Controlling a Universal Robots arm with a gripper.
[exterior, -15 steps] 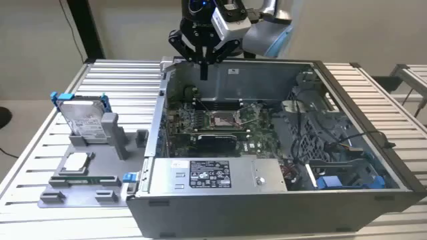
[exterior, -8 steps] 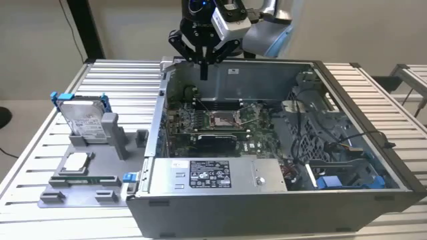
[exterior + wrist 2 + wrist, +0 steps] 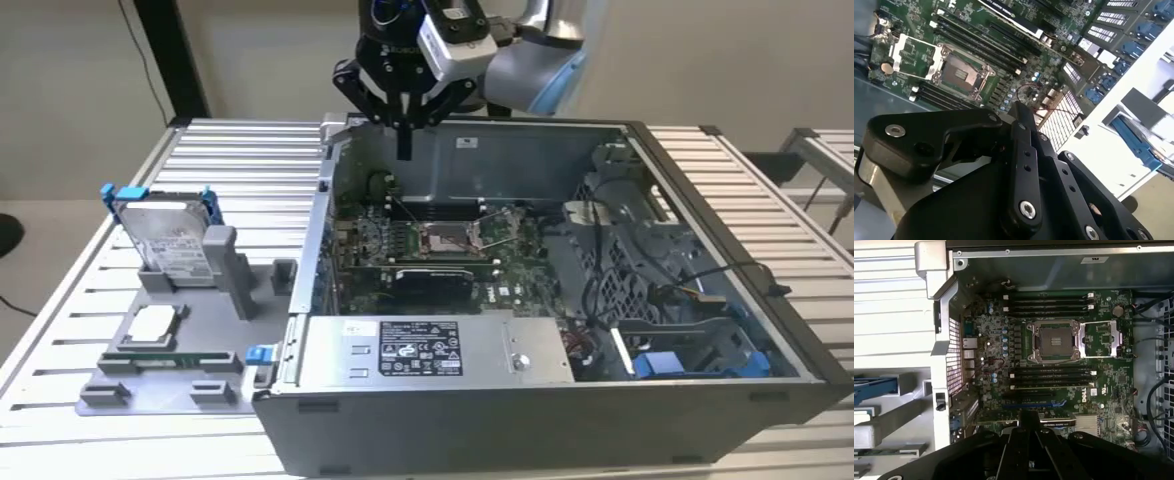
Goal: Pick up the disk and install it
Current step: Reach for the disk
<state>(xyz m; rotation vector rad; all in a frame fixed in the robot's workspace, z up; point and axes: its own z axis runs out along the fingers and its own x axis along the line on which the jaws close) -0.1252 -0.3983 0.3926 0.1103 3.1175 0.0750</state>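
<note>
The fingers (image 3: 403, 135) are closed narrow, pressed together with nothing held between them. They belong to the gripper (image 3: 403, 150), which hangs tips-down over the open computer case (image 3: 561, 430), clear of everything inside it. In both wrist views the black gripper (image 3: 1015, 106) (image 3: 1029, 414) sits above the green motherboard (image 3: 1054, 365), not touching it.

Below the fingertips inside the case, the motherboard (image 3: 427, 245) lies flat on the case floor. Its square processor socket (image 3: 1052, 341) has its metal frame swung open, and black memory slots (image 3: 1051, 302) run on either side of the socket. A grey power-supply box (image 3: 414, 350) with a white sticker fills the case's near corner in the exterior view. Dark cables (image 3: 667, 265) loop through the case's far end from the disk.

The disk (image 3: 167, 235) is outside the case, off its perforated end wall, on the exterior view's left. It stands upright in its blue carrier, slotted into a grey holder tray (image 3: 114, 395), well apart from the gripper. On that same tray, nearer the camera than the disk, lies a small silver chip (image 3: 151, 322). Case and tray both rest on a slatted metal table (image 3: 227, 150).
</note>
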